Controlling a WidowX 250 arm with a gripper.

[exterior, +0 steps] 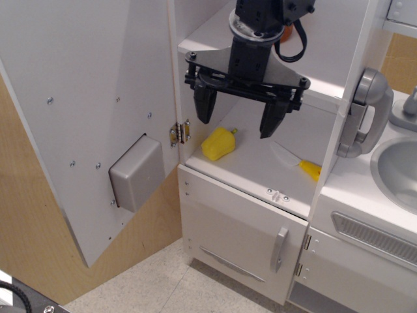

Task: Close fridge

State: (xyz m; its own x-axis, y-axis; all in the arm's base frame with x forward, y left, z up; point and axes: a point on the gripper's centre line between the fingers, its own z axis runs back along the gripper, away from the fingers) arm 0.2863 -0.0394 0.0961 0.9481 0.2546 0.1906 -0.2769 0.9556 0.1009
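Fridge door swung wide open. Gripper hangs released and empty at the shelf mouth, so it isn't positioned to push.

No text, label, brand, number or sign can be read anywhere in this view
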